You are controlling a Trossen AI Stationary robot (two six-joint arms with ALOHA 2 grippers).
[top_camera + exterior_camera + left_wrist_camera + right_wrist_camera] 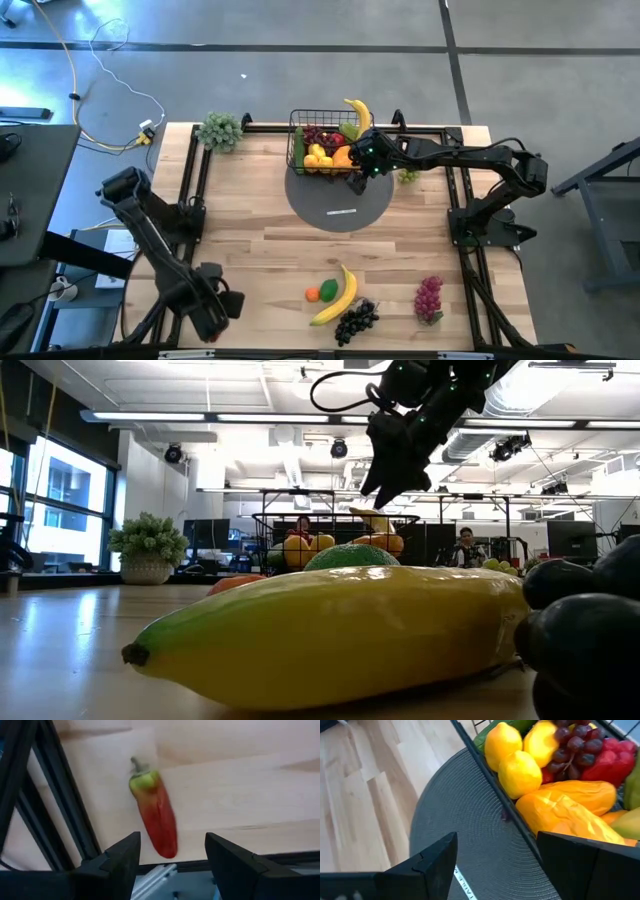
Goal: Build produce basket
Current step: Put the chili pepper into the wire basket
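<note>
One banana (pixel 330 630) lies closest in the low view, on the tabletop (pixel 260 260) near its front edge, beside one orange (pixel 312 294), one green fruit (pixel 328 290), one black grape bunch (pixel 355 322) and one purple grape bunch (pixel 429 297). The basket (pixel 300 135) sits on one grey mat (pixel 335 205) at the far edge, holding three lemons (pixel 520 772), a banana and grapes. The right tool (pixel 360 180) hangs beside it, jaws wide, empty. The left tool (pixel 172 865), jaws apart and empty, hovers over one red pepper (pixel 155 815).

Two dark, boxy arms on black frame bases. Green lights glow on the right gripper (pixel 362 160). The left gripper's (pixel 172 855) fingers are black, blunt wedges.
</note>
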